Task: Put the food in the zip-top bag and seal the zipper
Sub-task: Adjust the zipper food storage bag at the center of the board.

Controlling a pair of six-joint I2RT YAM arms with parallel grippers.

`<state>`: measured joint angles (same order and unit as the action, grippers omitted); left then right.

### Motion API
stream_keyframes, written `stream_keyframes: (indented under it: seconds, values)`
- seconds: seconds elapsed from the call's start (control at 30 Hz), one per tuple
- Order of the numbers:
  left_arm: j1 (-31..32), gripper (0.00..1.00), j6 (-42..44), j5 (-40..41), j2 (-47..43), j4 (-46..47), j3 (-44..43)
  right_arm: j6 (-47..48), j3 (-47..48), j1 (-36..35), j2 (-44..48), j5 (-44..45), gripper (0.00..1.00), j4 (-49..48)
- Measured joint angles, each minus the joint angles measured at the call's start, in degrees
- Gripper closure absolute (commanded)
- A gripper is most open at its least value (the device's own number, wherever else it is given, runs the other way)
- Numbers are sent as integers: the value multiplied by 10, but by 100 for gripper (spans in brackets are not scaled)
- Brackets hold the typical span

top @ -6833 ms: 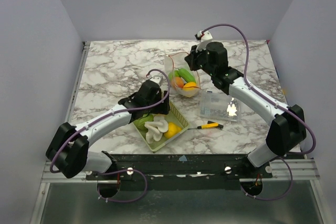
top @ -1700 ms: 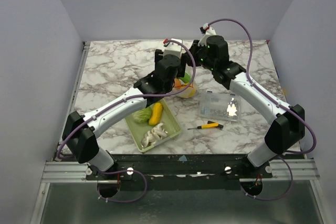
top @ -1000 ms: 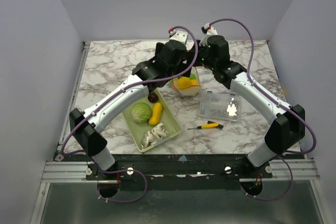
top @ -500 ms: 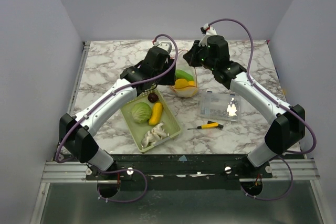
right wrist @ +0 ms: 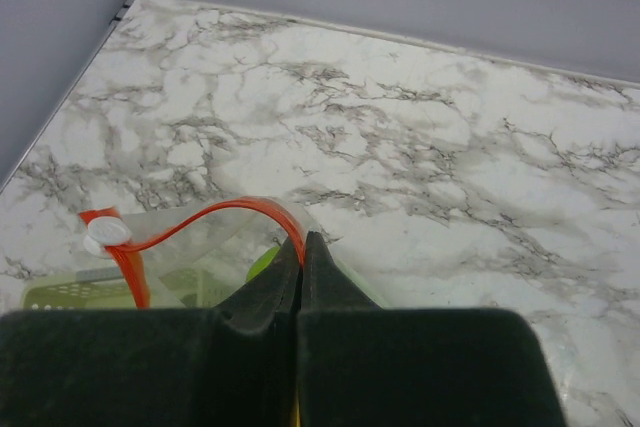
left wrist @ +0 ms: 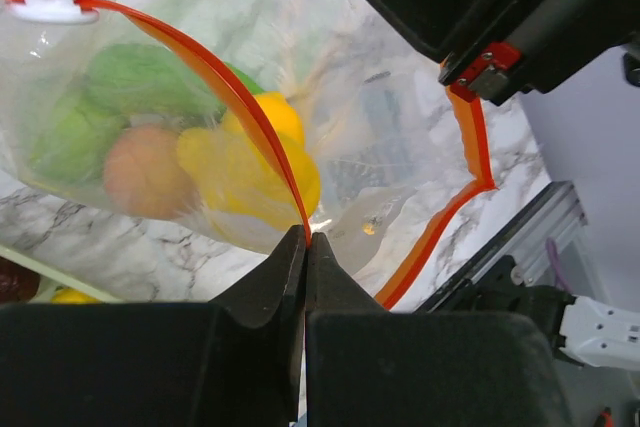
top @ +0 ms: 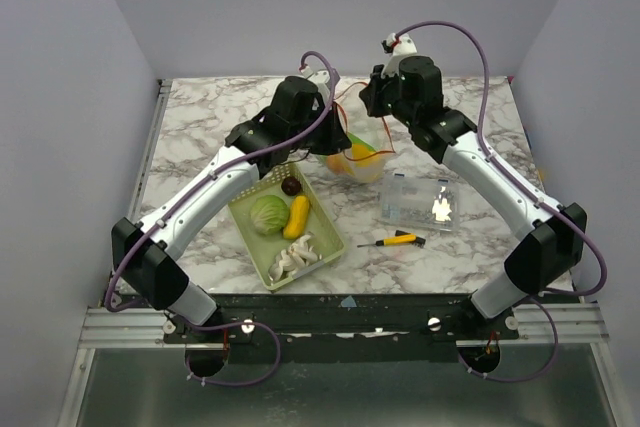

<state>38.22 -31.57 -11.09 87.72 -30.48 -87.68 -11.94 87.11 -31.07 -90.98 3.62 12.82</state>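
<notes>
- Okay, my left gripper (left wrist: 305,239) is clenched on the zipper (left wrist: 215,77), pinching one lip of the zip-top bag (left wrist: 400,177) right at the fingertips.
- My right gripper (right wrist: 302,247) is clamped on the zipper too, on the opposite lip. The two pinches pull the mouth apart so it gapes for loading.
- The bag sits toward the far edge of the table (top: 210,127), about midway across. It's held up by both grips, and its bottom looks to rest on the table, can't confirm.
- Some food (left wrist: 250,157) is already inside: green, peach and yellow pieces bunched low in the bag.
- More isn't bagged. A cabbage (top: 268,214) and yellow, white and dark purple pieces lie in the basket (top: 325,232), just nearer my side than the bag.
- The white slider (left wrist: 45,2) is parked at one end of the strip, so the mouth is unsealed.
- My guess: loading phase, roughly halfway.
- Both grippers are busy, so one must let go to fetch food. Risk is that the soft mouth then sags shut.
- The clear box (top: 415,202) and screwdriver (top: 395,240) lie toward the right edge and aren't involved.
</notes>
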Motion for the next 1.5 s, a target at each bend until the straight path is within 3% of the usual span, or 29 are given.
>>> stream_keyframes:
  seconds: [0.2,0.47,0.73,1.0,1.33,1.5]
  values:
    - [-26,100,-44,-26,4,32,15,18,-26,0,1,7,99,-22]
    - [-56,100,-63,-57,42,24,13,56,17,0,-73,67,99,38]
    - [-57,100,-75,-74,30,56,28,49,-21,0,-18,45,99,-5]
    - [-80,100,-83,-82,33,49,38,49,7,0,-74,61,99,21]
    - [-78,100,-83,-93,15,58,42,39,-23,0,-13,53,99,-16]
    - [-78,70,-82,-93,15,57,57,39,-27,-1,-18,56,99,-14]
